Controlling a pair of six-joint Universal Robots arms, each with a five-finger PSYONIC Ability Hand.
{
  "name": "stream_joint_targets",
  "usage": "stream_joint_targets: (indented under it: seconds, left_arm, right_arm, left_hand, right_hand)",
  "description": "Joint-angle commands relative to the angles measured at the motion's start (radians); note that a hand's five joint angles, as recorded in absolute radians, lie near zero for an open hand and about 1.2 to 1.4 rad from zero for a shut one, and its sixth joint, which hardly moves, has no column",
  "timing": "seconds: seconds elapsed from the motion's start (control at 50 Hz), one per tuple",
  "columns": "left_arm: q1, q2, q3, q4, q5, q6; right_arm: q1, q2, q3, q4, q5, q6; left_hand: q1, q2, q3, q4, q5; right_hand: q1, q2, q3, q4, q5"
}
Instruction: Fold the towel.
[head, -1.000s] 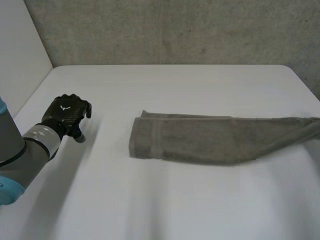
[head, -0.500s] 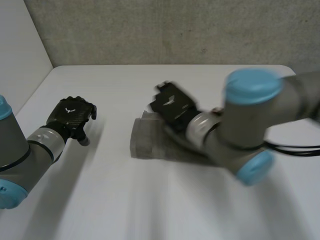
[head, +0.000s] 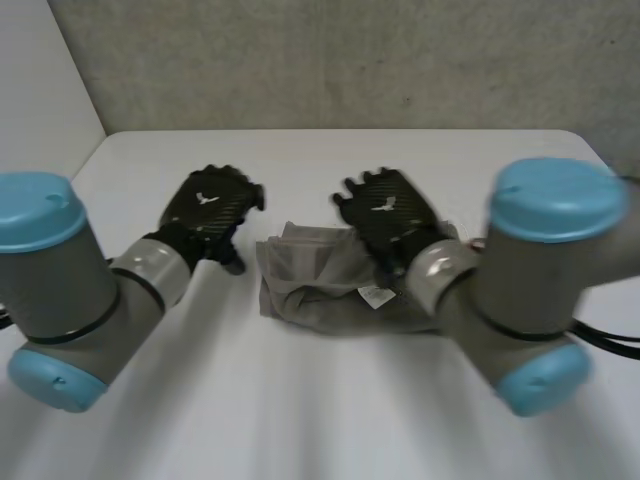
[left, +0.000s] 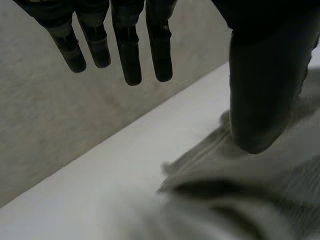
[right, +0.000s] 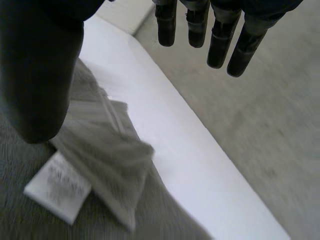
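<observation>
The towel (head: 310, 285) lies bunched mid-surface (head: 300, 420), label (head: 375, 296) showing. The right hand (head: 385, 215) hovers over it, fingers straight, spread, holding nothing. The left hand (head: 212, 208) is just beside the towel's end, fingers likewise spread. The risk, I'd say: a grab catches only the top layer and drags the heap crooked.

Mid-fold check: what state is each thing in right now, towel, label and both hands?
towel, bunched and rumpled on the table, not neatly folded.
label, exposed on top of the towel.
left hand, open, fingers straight, at the towel's end, gripping nothing.
right hand, open, fingers straight, over the towel, gripping nothing.
</observation>
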Motion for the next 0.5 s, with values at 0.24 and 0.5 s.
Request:
stream_joint_targets:
  seconds: [0.24,0.5]
  left_arm:
    - [-0.189,-0.253,0.207,-0.01,0.001,-0.152]
    - [-0.183,-0.407,0.379,-0.027,-0.091,-0.146]
  right_arm:
    - [-0.301,-0.105,0.403,-0.056,-0.133,0.07]
    - [-0.307,-0.099,0.466,-0.152,-0.138,0.07]
  left_hand:
    - [-0.045,-0.038,-0.058,-0.066,0.002]
    - [-0.027,-0.021,-0.058,-0.066,0.019]
  right_hand:
    - [-0.06,-0.076,-0.053,-0.076,-0.063]
    - [-0.06,-0.076,-0.053,-0.076,-0.063]
